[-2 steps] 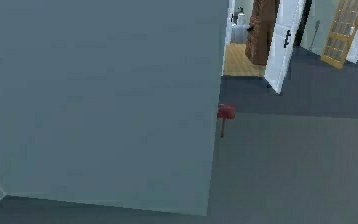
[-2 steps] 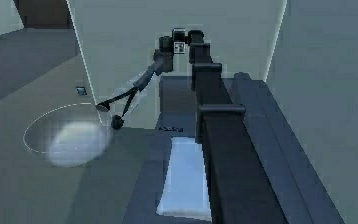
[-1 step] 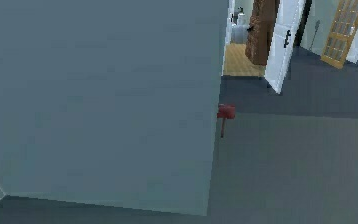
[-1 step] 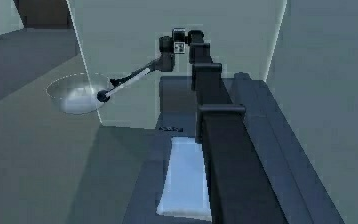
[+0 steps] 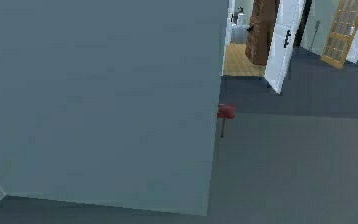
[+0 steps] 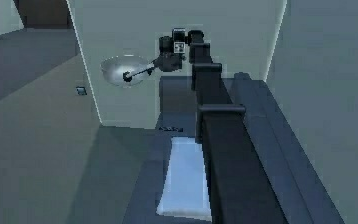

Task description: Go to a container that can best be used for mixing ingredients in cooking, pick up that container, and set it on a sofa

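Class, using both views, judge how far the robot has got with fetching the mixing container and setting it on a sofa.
Done: the pick-up looks finished, since a pale round bowl hangs at the gripper, clear of the floor. In hand: carrying it, with a dark sofa and its light cushion lying close by the arm. Left: setting the bowl on the sofa; it does not rest there yet.

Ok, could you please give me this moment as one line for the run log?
phase: carry | end effector holds bowl, clear of surfaces | nearby: dark sofa with pale cushion | ahead: grey wall
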You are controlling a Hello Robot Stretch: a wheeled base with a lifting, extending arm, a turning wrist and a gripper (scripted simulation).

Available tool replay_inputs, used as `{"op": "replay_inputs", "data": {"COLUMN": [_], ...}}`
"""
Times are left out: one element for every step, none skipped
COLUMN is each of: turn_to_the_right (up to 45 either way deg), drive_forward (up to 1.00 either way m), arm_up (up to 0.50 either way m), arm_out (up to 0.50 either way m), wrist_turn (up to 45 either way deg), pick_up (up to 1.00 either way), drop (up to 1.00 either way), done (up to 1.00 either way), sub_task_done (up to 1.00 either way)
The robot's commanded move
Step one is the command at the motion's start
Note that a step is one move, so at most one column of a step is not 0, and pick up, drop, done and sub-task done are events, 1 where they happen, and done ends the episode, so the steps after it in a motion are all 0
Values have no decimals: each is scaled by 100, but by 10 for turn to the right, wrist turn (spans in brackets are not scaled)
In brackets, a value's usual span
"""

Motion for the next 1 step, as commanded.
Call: {"op": "replay_inputs", "data": {"turn_to_the_right": [0], "drive_forward": [0], "arm_up": [0], "arm_out": [0], "wrist_turn": [390], "pick_up": [0], "drop": [0], "done": [0], "sub_task_done": [0]}}
